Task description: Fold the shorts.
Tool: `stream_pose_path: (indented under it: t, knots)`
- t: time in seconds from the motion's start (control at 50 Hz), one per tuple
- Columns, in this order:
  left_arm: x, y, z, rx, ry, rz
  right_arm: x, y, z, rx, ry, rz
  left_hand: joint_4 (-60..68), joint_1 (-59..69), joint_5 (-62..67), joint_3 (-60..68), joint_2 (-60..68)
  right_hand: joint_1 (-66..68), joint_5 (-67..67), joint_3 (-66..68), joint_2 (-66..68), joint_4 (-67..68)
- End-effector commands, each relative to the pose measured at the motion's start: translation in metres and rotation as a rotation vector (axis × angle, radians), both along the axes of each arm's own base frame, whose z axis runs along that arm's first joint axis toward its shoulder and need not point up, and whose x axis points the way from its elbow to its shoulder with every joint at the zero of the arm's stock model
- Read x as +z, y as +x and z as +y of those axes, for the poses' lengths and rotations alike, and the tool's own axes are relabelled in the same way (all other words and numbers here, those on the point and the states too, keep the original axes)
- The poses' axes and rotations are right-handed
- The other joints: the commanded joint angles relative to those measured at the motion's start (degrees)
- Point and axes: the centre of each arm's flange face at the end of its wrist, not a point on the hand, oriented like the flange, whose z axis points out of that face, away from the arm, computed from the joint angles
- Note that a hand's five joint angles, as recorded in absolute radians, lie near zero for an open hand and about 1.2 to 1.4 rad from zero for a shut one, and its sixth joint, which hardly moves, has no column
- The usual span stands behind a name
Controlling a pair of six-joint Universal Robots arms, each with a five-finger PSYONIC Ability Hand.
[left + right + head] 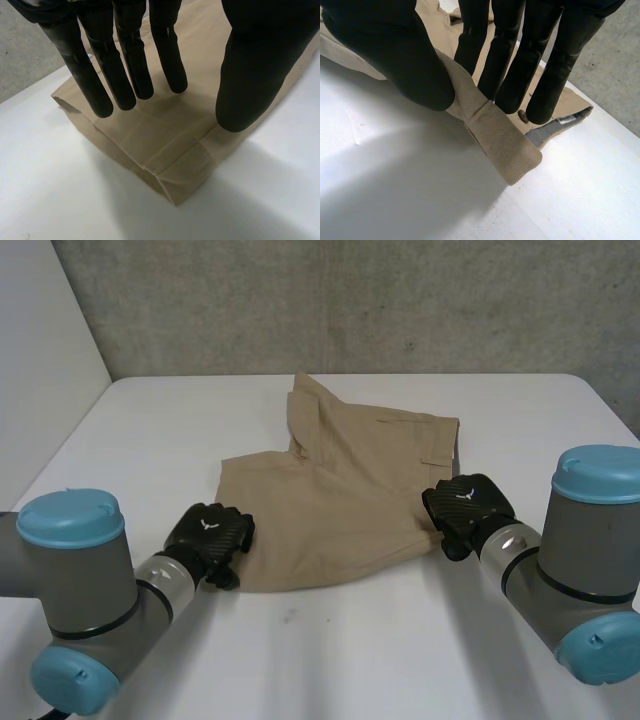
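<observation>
The left hand (170, 50) is spread. Its fingers are straight and side by side, and its thumb is held well apart from them. It hovers just over the near left corner of the shorts (330, 510), with no cloth caught between thumb and fingers. Under its fingertips a leg hem lies doubled flat on the white bench (350, 660), and the stitched corner points out below the gap between fingers and thumb.

The right hand (395, 55) pinches the shorts at their right edge. A thick band of tan cloth runs between the thumb and the fingers. It rises off the bench there and curls over in a rounded roll below the fingertips. Just beside the fingertips there is one dark button (522, 115). One pale label (566, 120) lies on the grey inner side of the waistband.

There is one pair of shorts, tan, lying mostly flat in the middle of the bench between the two hands, with a bunched fold at its far edge. Behind the bench stands a grey concrete wall (400, 300).
</observation>
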Motion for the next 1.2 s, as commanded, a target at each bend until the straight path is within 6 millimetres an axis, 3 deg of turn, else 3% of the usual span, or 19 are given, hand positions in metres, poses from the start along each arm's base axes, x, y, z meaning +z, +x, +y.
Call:
stream_pose_path:
  t: [0.02, 0.6, 0.72, 0.82, 0.9, 0.96, 1.0, 1.08, 1.2]
  knots:
    - [-0.004, -0.001, 0.0, -0.004, 0.007, -0.004, 0.0, 0.0, 0.0, -0.002, 0.0, 0.0, 2.8, 2.4, 3.2, 2.8, 2.8, 23.6, 13.2, 11.1, 12.3, 11.6]
    - [-0.011, 0.0, -0.004, 0.008, 0.011, -0.017, 0.0, 0.0, -0.002, -0.003, -0.004, -0.002, 5.1, 4.8, 5.5, 5.2, 5.1, 23.6, 13.2, 11.1, 12.3, 11.6]
    - [-0.015, -0.002, -0.008, 0.01, 0.007, -0.015, 0.0, 0.0, -0.002, -0.005, -0.006, -0.002, 14.4, 14.0, 14.8, 14.4, 14.4, 23.6, 13.2, 11.1, 12.3, 11.6]
    - [-0.014, -0.002, -0.015, 0.017, -0.026, -0.002, 0.001, 0.0, -0.002, -0.005, -0.008, -0.003, 37.7, 37.4, 38.1, 37.7, 37.7, 23.6, 13.2, 11.1, 12.3, 11.6]
    - [-0.008, -0.001, -0.021, 0.037, -0.054, 0.005, 0.003, 0.0, -0.004, -0.007, -0.016, -0.003, 37.7, 37.4, 38.1, 37.8, 37.8, 23.6, 13.2, 11.1, 12.3, 11.6]
    - [0.008, 0.004, -0.024, 0.066, -0.094, 0.013, 0.004, 0.0, -0.004, -0.011, -0.015, -0.001, 37.7, 37.4, 38.1, 37.8, 37.8, 23.6, 13.2, 11.1, 12.3, 11.6]
    - [0.031, 0.007, -0.017, 0.073, -0.13, 0.027, 0.005, 0.0, -0.003, -0.005, -0.019, 0.006, 37.7, 37.4, 38.1, 37.8, 37.8, 23.6, 13.2, 11.1, 12.3, 11.6]
    - [0.05, 0.013, 0.008, 0.055, -0.092, 0.003, 0.008, -0.001, 0.0, 0.013, -0.013, 0.042, 37.7, 37.4, 38.1, 37.8, 37.8, 23.6, 13.2, 11.1, 12.3, 11.6]
    - [0.055, 0.029, 0.047, 0.031, 0.067, -0.113, 0.02, -0.007, 0.018, 0.09, 0.03, 0.216, 37.7, 37.4, 38.1, 37.8, 37.8, 23.6, 13.2, 11.1, 12.3, 11.6]
